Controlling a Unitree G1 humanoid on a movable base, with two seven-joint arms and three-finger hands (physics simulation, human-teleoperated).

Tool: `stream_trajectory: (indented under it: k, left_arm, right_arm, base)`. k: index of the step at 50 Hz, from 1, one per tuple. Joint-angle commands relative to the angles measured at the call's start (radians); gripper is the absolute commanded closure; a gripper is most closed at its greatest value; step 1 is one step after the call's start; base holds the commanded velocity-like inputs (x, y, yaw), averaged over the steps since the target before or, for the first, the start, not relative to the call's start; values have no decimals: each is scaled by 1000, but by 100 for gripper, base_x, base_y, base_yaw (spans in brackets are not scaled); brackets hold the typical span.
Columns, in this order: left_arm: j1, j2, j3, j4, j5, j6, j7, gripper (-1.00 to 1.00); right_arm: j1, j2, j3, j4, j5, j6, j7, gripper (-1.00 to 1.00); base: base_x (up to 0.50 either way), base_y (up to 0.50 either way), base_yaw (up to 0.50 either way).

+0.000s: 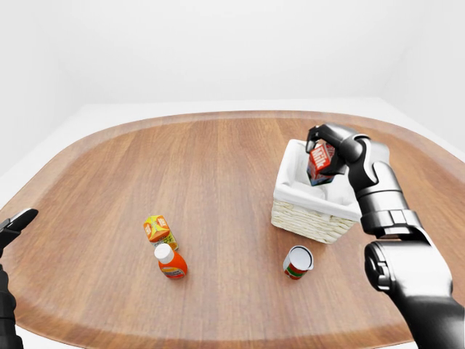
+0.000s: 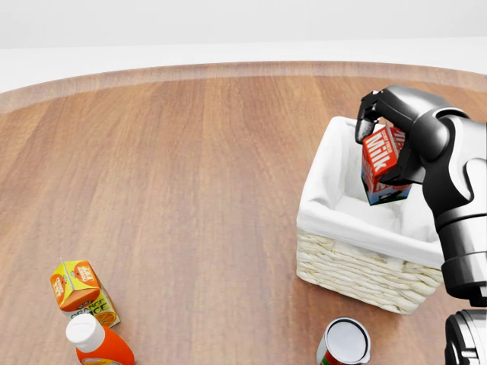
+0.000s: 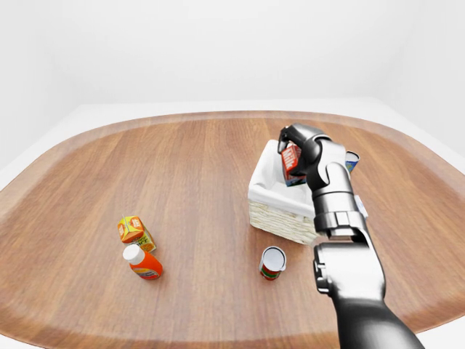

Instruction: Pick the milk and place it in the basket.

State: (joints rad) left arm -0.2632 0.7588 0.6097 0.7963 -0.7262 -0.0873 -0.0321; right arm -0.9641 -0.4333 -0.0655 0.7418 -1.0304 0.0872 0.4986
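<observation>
The basket (image 2: 358,266), wicker with a white liner, stands at the right of the head view; its bare liner shows below the milk (image 2: 383,163). The right hand (image 2: 389,144) grips the milk, fingers closed round the tilted carton, held over the basket's far side.

A can (image 2: 344,344) stands just below the basket; a juice carton (image 2: 82,293) and an orange bottle (image 2: 97,341) sit close together at lower left. A wide stretch of bare worktop (image 2: 190,190) lies between them and the basket.

Only the left-eye view shows the left hand (image 1: 16,224), at its left edge, off the worktop; its state is unclear. The right-eye view shows a blue-rimmed thing (image 3: 352,160) behind the arm.
</observation>
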Motion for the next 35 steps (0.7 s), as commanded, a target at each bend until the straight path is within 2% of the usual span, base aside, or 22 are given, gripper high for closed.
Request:
stream_trajectory:
  k: [1, 14, 35]
  left_arm:
    - [0, 0, 1, 0, 0, 0, -1, -100]
    - [-1, 0, 0, 1, -1, 0, -4, -100]
    - [-1, 0, -1, 2, -3, 0, -5, -100]
  right_arm:
    - [-24, -5, -4, 17, 46, 0, -57, 100]
    - [-34, 1, 4, 79, 64, 0, -111, 100]
    - [-10, 6, 14, 106, 72, 0, -143, 100]
  base:
    - [0, 0, 0]
    - [0, 0, 0]
    - [0, 0, 0]
